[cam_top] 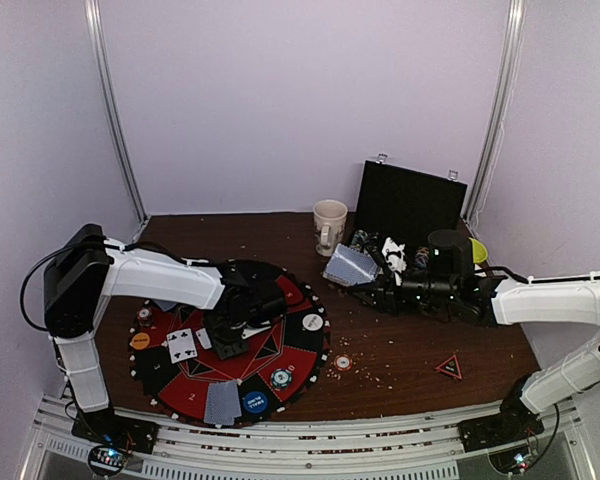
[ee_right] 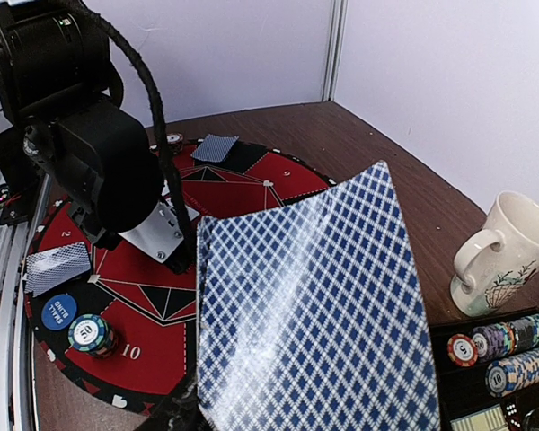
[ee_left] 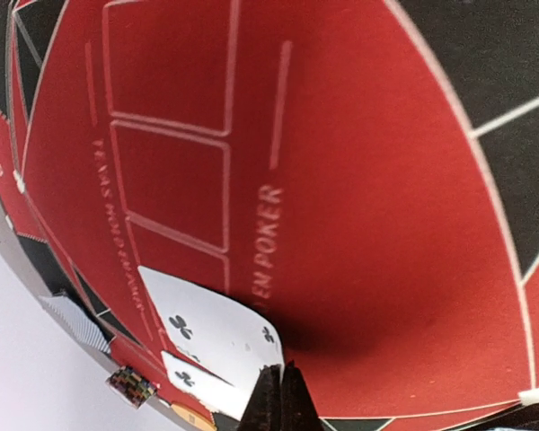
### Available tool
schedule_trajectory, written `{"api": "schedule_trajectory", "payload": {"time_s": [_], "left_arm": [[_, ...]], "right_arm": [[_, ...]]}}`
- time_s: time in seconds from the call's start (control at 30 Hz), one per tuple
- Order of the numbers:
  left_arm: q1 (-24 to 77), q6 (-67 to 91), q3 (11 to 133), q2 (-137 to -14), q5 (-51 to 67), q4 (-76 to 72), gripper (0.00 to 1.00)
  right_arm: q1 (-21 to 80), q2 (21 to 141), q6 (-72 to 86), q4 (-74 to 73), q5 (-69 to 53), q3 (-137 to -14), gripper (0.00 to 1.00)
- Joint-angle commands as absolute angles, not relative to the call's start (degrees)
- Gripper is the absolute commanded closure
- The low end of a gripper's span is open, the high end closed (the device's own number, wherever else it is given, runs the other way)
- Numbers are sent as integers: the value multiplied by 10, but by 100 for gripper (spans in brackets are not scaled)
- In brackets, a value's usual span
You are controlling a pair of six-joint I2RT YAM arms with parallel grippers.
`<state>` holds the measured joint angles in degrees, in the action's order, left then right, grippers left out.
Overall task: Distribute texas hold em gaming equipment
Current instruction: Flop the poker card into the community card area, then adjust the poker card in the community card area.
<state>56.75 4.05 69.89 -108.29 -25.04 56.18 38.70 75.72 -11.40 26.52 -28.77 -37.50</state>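
**Two arms, a poker mat [cam_top: 285, 350] and held cards.**
My left fingers [ee_left: 268, 404] are pressed together, their tips low over the mat at the corner of a face-up club card [ee_left: 217, 330]. My right fingers [ee_right: 178, 415] clamp blue-backed cards [ee_right: 310, 305], tilted above the worktop [cam_top: 400, 350] between the mat and the open case [cam_top: 410, 205]. A chip [cam_top: 281, 378] and a blue disc [cam_top: 254, 402] lie near the mat's near edge.

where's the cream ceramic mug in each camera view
top external: cream ceramic mug at the back, left of the open black case.
left wrist: not in it.
right wrist: mug at the right edge, beside the blue-backed playing cards.
shared landmark: the round red and black poker mat, in all three.
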Motion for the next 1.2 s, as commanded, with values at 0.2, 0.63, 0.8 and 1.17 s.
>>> {"api": "schedule_trajectory", "payload": {"time_s": [0.2,0.63,0.8,1.17], "left_arm": [[570,11,694,-1084,-213,542,100],[577,-4,707,-1074,-154,554,55],[546,56,739,-1052,-211,527,51],[496,111,754,-1087,-242,452,40]], "right_arm": [[383,735,-120,259,-284,-396,53],[383,729,-122,254,-282,-394,53],[383,734,-121,259,-285,-394,52],[383,725,-124,253,-279,-389,53]]}}
